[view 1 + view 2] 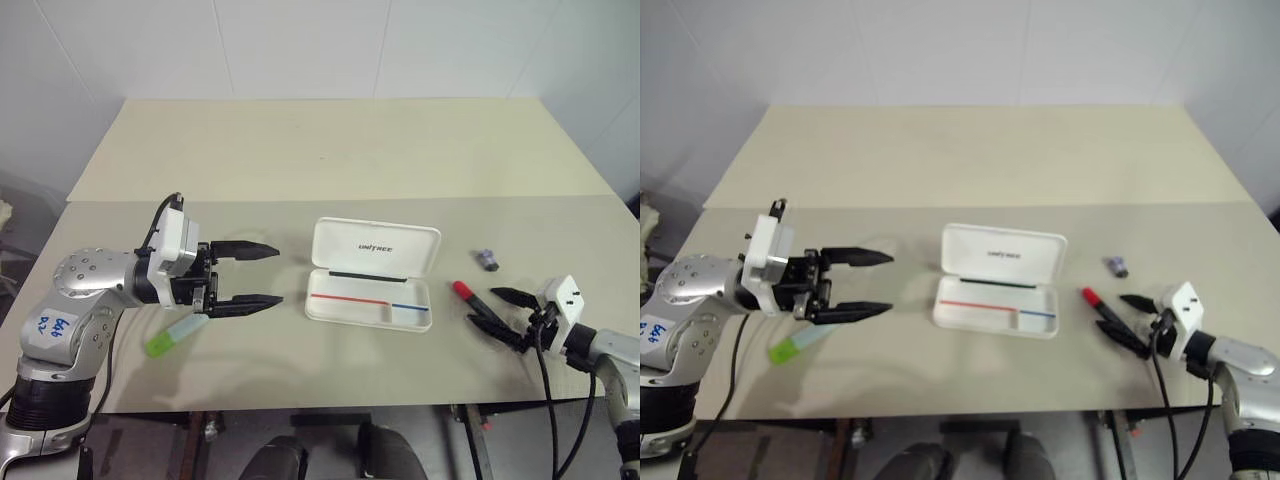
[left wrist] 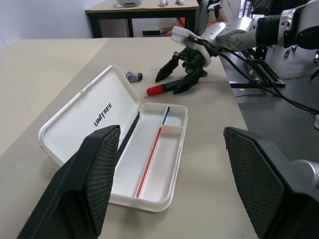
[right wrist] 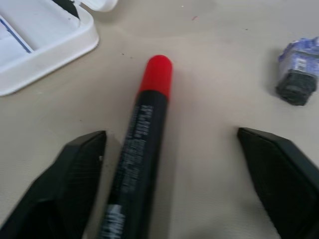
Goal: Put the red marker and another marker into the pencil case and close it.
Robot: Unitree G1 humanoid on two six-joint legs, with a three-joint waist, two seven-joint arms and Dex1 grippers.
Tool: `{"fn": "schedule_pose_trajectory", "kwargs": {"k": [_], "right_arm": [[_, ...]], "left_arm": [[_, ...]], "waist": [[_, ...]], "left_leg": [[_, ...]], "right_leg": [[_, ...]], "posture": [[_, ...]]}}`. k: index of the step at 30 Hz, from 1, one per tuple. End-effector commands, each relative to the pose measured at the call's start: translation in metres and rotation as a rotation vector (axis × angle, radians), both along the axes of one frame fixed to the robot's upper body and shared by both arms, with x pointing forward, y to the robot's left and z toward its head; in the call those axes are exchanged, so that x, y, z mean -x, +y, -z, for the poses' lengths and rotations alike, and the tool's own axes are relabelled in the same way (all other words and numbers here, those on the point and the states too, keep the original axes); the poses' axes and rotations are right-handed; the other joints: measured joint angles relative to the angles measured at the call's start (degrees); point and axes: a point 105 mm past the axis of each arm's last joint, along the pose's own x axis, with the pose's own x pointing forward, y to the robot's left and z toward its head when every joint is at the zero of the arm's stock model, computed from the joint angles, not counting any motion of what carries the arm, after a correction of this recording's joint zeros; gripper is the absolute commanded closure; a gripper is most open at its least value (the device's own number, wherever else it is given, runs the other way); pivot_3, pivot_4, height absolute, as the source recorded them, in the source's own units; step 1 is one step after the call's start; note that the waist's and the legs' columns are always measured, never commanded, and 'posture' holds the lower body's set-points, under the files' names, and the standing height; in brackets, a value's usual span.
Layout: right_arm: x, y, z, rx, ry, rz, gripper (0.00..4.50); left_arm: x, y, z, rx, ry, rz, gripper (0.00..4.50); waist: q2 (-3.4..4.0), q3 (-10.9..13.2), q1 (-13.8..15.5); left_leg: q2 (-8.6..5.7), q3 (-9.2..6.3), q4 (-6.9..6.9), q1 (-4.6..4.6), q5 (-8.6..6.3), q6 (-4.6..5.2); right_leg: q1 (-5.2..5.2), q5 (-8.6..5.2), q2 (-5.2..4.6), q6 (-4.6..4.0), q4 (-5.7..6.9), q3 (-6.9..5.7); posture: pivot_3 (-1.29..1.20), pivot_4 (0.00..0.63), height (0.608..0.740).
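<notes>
Red marker: the red marker (image 3: 144, 149) lies flat on the table (image 1: 330, 150), just off the right end of the pencil case, red cap toward the case and black barrel running back between the right hand's fingers.
Right hand: the right hand (image 1: 500, 318) sits low over the table with its fingers spread, one on each side of the barrel, nothing gripped yet.
Key relation: the marker's long axis runs nearly along the hand's pointing line, closer to one finger than the other, so a close across the barrel looks workable; the right arm is clearly the nearer one.
Pencil case: the pencil case (image 1: 372, 273) is open in the middle of the table, lid tipped back, tray empty but for its red and blue stripe.
Green marker: the pale green marker (image 1: 175, 335) lies on the table under and just behind the left hand, well apart from the case.
Left hand: the left hand (image 1: 258, 274) hovers above the table, fingers wide and pointing at the case, holding nothing.
Other: a small dark object (image 1: 487, 260) rests beyond the red marker.
Stage: judged early, with neither marker in the case.
</notes>
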Motion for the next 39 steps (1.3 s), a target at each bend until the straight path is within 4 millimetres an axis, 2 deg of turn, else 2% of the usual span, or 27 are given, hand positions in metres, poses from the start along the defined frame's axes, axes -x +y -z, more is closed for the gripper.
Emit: {"fn": "schedule_pose_trajectory", "kwargs": {"k": [1,4,9,14,20,25,28,30,35,39], "right_arm": [[0.002,-0.003,0.01,0.012,0.018,0.014,1.63],[0.001,-0.002,0.008,0.014,-0.006,0.006,2.44],[-0.003,0.005,-0.001,0.017,-0.074,-0.029,3.88],[-0.009,0.019,-0.035,0.023,-0.194,-0.119,3.88],[-0.013,0.04,-0.069,0.031,-0.278,-0.244,3.88],[-0.012,0.083,-0.094,0.021,-0.328,-0.445,3.88],[-0.009,0.111,-0.098,-0.004,-0.318,-0.545,3.88],[-0.007,0.12,-0.098,-0.014,-0.304,-0.578,3.88],[-0.008,0.168,-0.084,0.003,-0.253,-0.729,3.88],[-0.013,0.19,-0.076,0.062,-0.258,-0.783,3.88]], "left_arm": [[0.002,0.005,-0.01,0.01,-0.042,0.002,0.92],[0.001,0.005,-0.009,0.009,-0.041,0.004,0.92],[-0.002,0.008,-0.005,0.005,-0.039,0.003,0.92],[-0.004,0.013,0.001,-0.004,-0.04,-0.017,0.92],[-0.007,0.023,0.007,-0.016,-0.039,-0.059,0.92],[-0.009,0.031,0.012,-0.013,-0.043,-0.108,0.92],[-0.008,0.034,0.015,-0.013,-0.043,-0.127,0.92],[-0.007,0.034,0.016,-0.013,-0.044,-0.134,0.92],[-0.006,0.037,0.02,-0.014,-0.042,-0.168,0.92],[-0.006,0.036,0.022,-0.015,-0.039,-0.176,0.92]], "waist": [[0.0,0.0,0.0],[-0.25,-0.1,-0.3],[-0.07,0.0,-0.9],[0.31,0.2,-1.1],[0.39,0.2,-1.2],[0.38,0.2,-1.2],[0.36,0.2,-1.2],[0.33,0.2,-1.1],[0.29,0.2,-1.2],[0.29,0.2,-1.2]], "left_leg": [[0.0,0.0,0.0,0.01,0.0,0.0],[0.0,0.03,0.08,0.07,0.0,0.0],[0.0,0.24,0.14,0.28,0.0,0.01],[0.2,0.26,-0.12,0.65,-0.05,-0.04],[0.75,0.29,-0.4,0.67,-0.22,-0.34],[0.83,0.37,-0.52,0.58,-0.24,-0.37],[0.83,0.47,-0.53,0.53,-0.25,-0.36],[0.83,0.47,-0.55,0.53,-0.25,-0.36],[0.81,0.52,-0.51,0.46,-0.28,-0.31],[0.82,0.57,-0.52,0.46,-0.28,-0.31]], "right_leg": [[0.02,0.01,0.0,-0.01,0.0,0.0],[0.12,0.11,0.05,-0.16,-0.03,0.01],[0.31,0.25,0.4,-0.38,-0.11,0.07],[0.53,0.25,0.53,-0.39,-0.19,0.14],[0.34,0.18,0.72,-0.51,-0.23,0.05],[0.13,0.14,0.76,-0.58,-0.21,0.04],[0.04,0.14,0.74,-0.58,-0.18,0.04],[0.02,0.14,0.74,-0.58,-0.18,0.03],[-0.06,0.15,0.71,-0.59,-0.14,0.02],[-0.13,0.15,0.72,-0.59,-0.1,0.01]], "posture": [[0.0,0.15,0.74],[0.0,0.15,0.74],[0.0,0.15,0.74],[0.0,0.15,0.74],[0.0,0.15,0.74],[0.0,0.15,0.74],[0.0,0.15,0.74],[0.0,0.15,0.74],[0.0,0.15,0.74],[0.0,0.15,0.74]]}}
